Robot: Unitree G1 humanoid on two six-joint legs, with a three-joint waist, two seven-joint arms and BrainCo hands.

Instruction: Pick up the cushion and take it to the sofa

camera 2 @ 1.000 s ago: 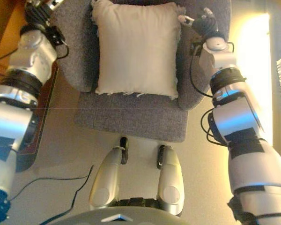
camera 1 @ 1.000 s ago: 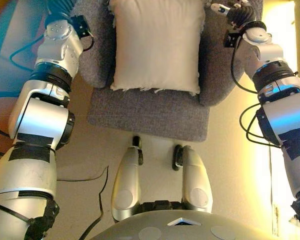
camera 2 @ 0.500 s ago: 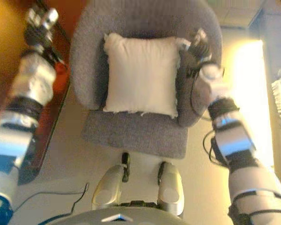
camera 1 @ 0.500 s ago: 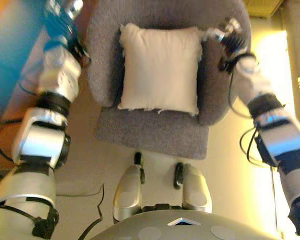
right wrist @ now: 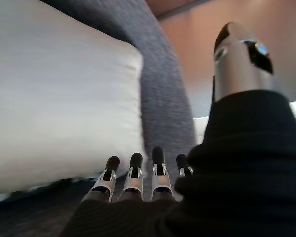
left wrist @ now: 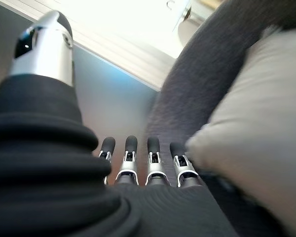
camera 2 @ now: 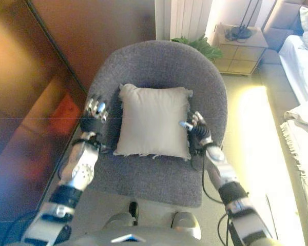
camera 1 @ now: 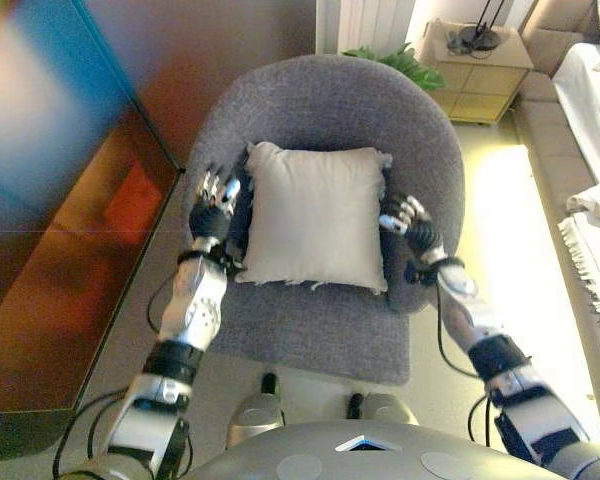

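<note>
A cream square cushion [camera 1: 315, 215] lies flat on the seat of a round grey armchair [camera 1: 325, 105]. My left hand [camera 1: 213, 195] is open with straight fingers, just beside the cushion's left edge over the chair's left arm. My right hand [camera 1: 405, 215] is open at the cushion's right edge, against the chair's right arm. In the left wrist view the straight fingers [left wrist: 138, 163] point along the chair, with the cushion [left wrist: 256, 148] close beside them. In the right wrist view the fingers [right wrist: 133, 177] are straight below the cushion's side [right wrist: 54, 98]. Neither hand holds anything.
A dark glossy cabinet [camera 1: 70, 230] runs along the left of the chair. A small wooden nightstand [camera 1: 475, 65], a green plant [camera 1: 395, 62] and a radiator [camera 1: 365, 20] stand behind it. A beige sofa with white cloth [camera 1: 590, 110] is at the right.
The camera has tipped up and pulled back, so the whole chair shows. My left hand has come in from beyond the chair's arm to the cushion's left side.
</note>
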